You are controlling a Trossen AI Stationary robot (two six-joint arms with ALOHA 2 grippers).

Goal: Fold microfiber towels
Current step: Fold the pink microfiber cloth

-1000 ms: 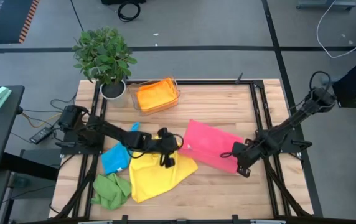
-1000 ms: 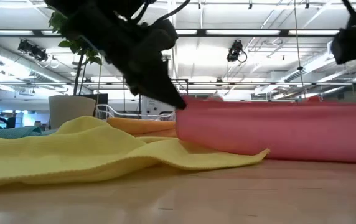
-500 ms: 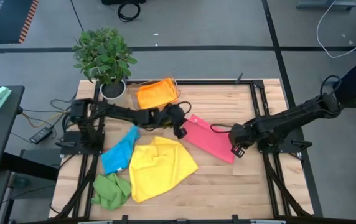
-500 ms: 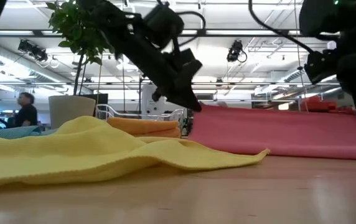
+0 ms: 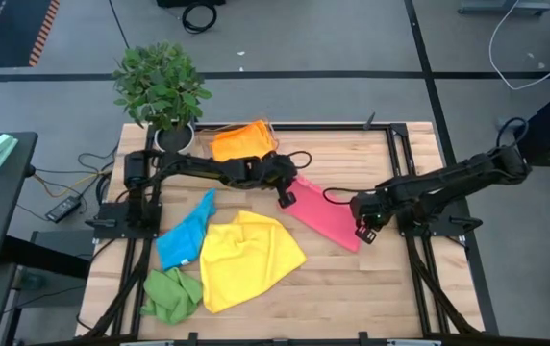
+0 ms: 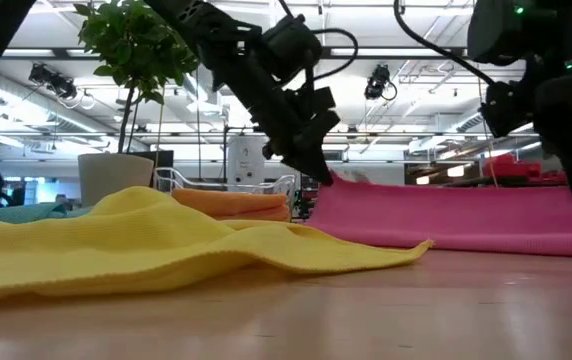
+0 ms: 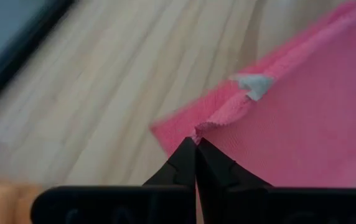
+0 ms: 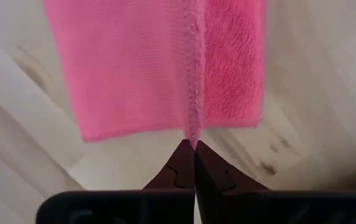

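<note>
Pink towel (image 5: 322, 213) is held up between both grippers mid-counter (image 5: 352, 288). My left gripper (image 5: 284, 197), arm stretched low past orange towel (image 5: 239, 146), jaws pinching pink towel's near corner. My right gripper (image 5: 363, 229), arm angled inward, jaws pinching pink towel's opposite end.

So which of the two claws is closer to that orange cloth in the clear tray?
Left. The left gripper pinches the pink towel at its corner just beside the orange towel. The right gripper grips the pink towel's far end, much farther away.
</note>
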